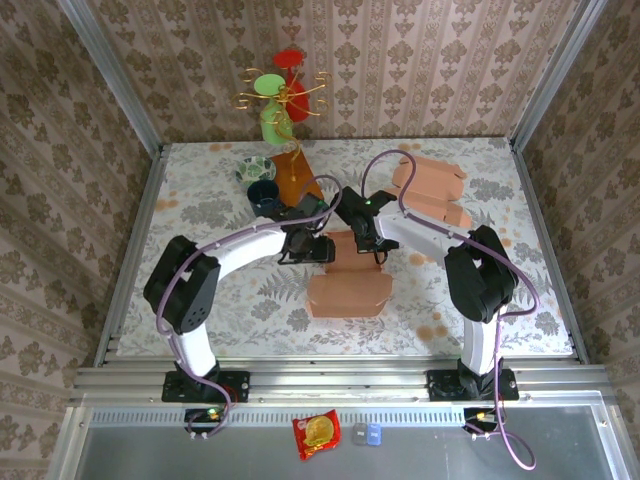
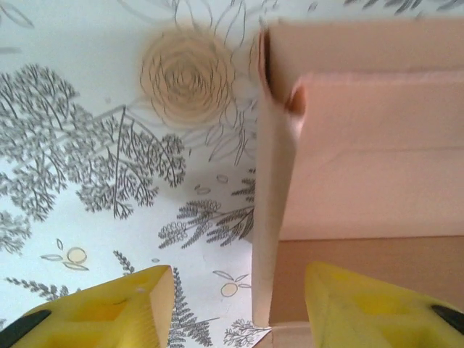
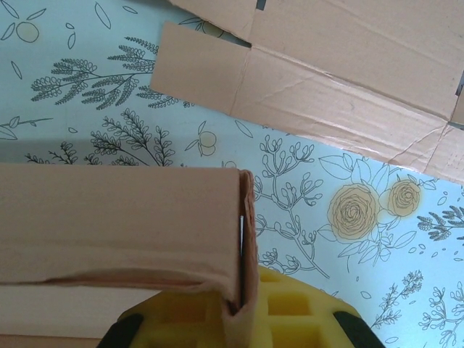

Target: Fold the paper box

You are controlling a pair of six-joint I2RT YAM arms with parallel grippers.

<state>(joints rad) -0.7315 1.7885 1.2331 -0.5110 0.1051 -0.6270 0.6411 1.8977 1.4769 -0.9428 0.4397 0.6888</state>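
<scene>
Box wall (image 2: 275,217), seemingly loose, between jaws

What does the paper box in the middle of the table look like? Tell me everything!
The paper box is light brown cardboard, half folded, resting on the flowery table between the arms. Its side walls stand up, with creases and a folded-over corner. The left gripper straddles one wall with open jaws; the right gripper pinches another wall.

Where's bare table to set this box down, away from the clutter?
Free: the near strip of table in front of the paper box; also the far-left corner beside the dark cup. Crowded: far centre, from cup stand to flat cardboard.
</scene>
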